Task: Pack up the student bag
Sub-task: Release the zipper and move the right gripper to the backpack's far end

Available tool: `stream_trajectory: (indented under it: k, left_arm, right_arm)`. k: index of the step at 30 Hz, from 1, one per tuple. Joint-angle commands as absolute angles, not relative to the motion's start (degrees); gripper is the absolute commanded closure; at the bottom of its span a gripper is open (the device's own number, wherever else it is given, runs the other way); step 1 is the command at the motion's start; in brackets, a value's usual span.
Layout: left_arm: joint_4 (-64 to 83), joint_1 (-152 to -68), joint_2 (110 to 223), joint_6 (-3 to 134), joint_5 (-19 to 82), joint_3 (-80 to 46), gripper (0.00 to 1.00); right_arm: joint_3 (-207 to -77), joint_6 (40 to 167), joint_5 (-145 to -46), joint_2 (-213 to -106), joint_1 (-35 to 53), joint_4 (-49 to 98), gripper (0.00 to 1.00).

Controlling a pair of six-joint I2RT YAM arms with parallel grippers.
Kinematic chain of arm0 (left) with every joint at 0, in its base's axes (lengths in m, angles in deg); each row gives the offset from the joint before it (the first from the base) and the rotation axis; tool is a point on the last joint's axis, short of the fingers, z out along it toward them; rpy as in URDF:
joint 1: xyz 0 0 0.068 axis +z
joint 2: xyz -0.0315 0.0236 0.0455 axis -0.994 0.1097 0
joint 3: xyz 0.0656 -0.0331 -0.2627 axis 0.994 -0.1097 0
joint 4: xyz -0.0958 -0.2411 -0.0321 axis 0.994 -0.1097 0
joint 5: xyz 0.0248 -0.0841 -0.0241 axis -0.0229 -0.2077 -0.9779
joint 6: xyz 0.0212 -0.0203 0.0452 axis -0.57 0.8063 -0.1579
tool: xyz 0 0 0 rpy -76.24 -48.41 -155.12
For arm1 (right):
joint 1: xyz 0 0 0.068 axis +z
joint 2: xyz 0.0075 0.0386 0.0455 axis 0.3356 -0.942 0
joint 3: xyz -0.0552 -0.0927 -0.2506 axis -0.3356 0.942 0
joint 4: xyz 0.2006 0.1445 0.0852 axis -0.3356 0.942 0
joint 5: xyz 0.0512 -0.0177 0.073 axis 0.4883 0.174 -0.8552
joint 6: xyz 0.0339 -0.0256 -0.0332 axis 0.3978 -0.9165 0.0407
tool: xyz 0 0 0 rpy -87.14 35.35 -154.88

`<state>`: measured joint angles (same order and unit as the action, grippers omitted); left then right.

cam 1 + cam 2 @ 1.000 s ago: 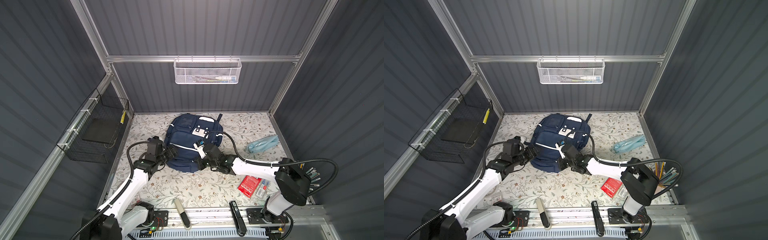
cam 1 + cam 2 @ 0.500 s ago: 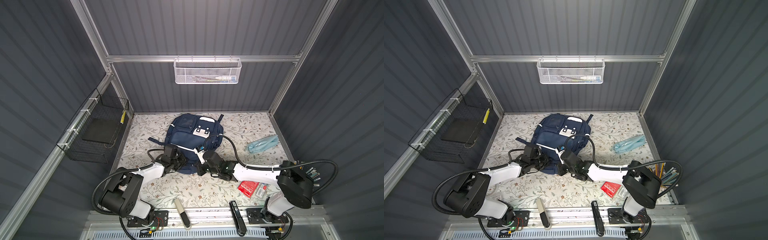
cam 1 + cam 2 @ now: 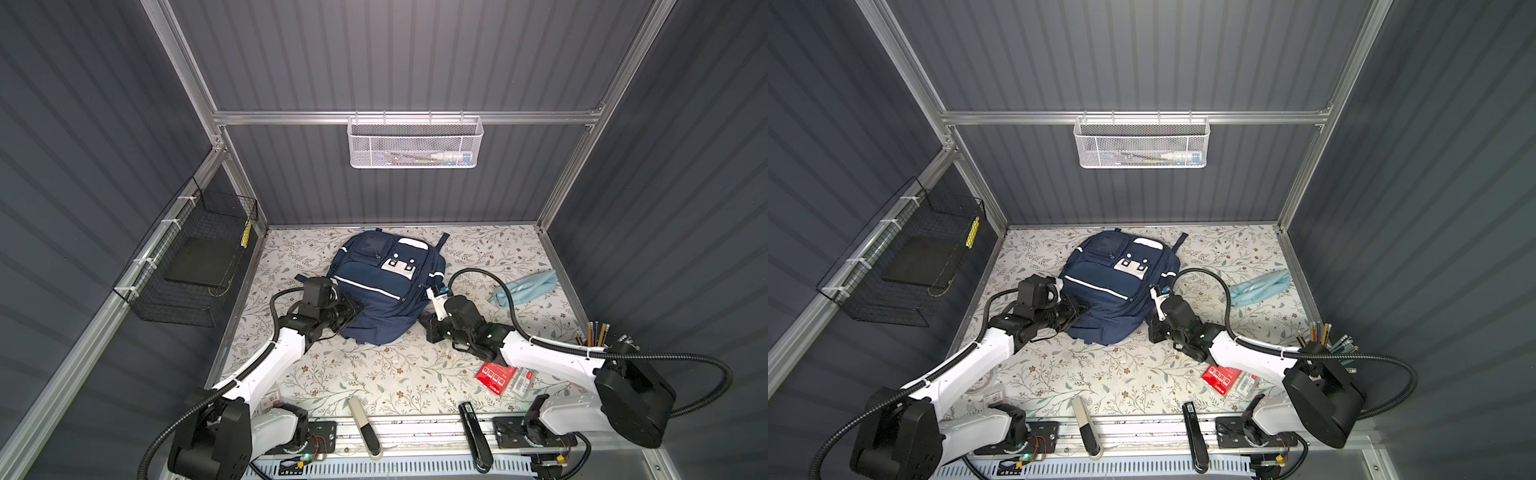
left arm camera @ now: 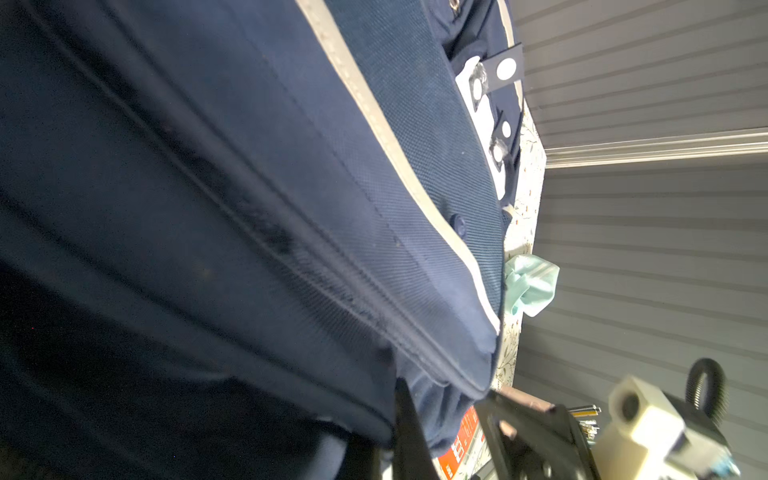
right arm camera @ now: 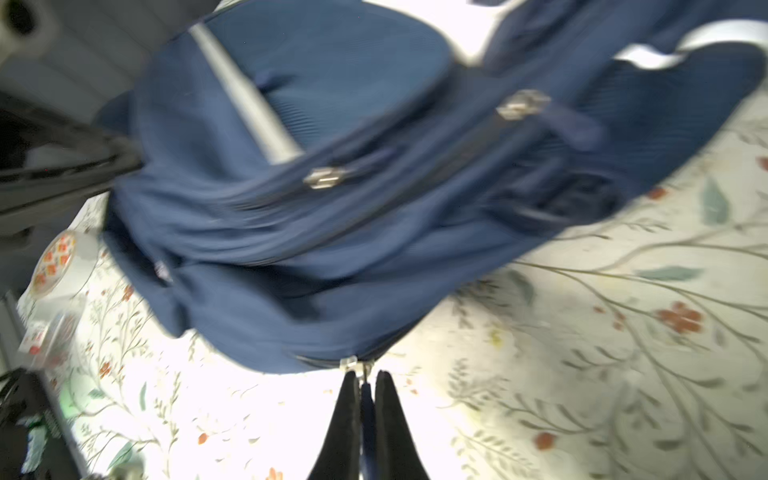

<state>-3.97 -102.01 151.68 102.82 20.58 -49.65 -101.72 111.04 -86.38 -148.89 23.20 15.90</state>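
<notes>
Obs: student bag [image 3: 386,291] soft, floppy, probably light. left claw [image 3: 353,309] pressed together on its fabric, 8 o'clock; right claw [image 5: 365,378] pinching zip pull [image 5: 365,392], 4 o'clock. Best holds: pulls, seams.

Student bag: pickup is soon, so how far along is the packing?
Done: nothing visibly packed. In hand: right tool pinches a zip pull on the student bag; left tool is shut at its side. Left: open it, load the light-blue pouch and red packet.
</notes>
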Motion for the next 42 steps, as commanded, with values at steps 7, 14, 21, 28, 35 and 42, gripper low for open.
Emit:
stream_trajectory:
  k: [7,14,21,28,35,42]
  left_arm:
    - [-16.5,-99.2,146.8,96.4,19.6,-43.7,1.0]
    - [-15.6,-99.1,145.0,98.0,17.6,-46.1,1.0]
    - [-14.9,-99.1,144.6,98.0,17.8,-48.2,1.0]
    - [-7.0,-99.1,147.4,100.3,13.3,-51.9,1.0]
    - [-13.0,-98.9,146.7,94.3,19.8,-49.6,1.0]
    - [-10.8,-98.5,149.5,92.2,24.3,-52.5,1.0]
  right_arm:
    - [-103.9,107.7,-82.8,-157.6,7.2,10.8,1.0]
    - [-110.1,105.4,-84.5,-164.6,2.0,9.4,1.0]
    - [-115.0,102.1,-87.0,-165.2,-1.7,14.1,1.0]
    - [-110.9,95.6,-88.8,-157.4,0.1,8.6,0.45]
    - [-132.5,78.4,-101.0,-170.5,0.1,24.9,0.33]
    - [-157.0,96.4,-98.1,-189.5,0.6,44.2,0.25]
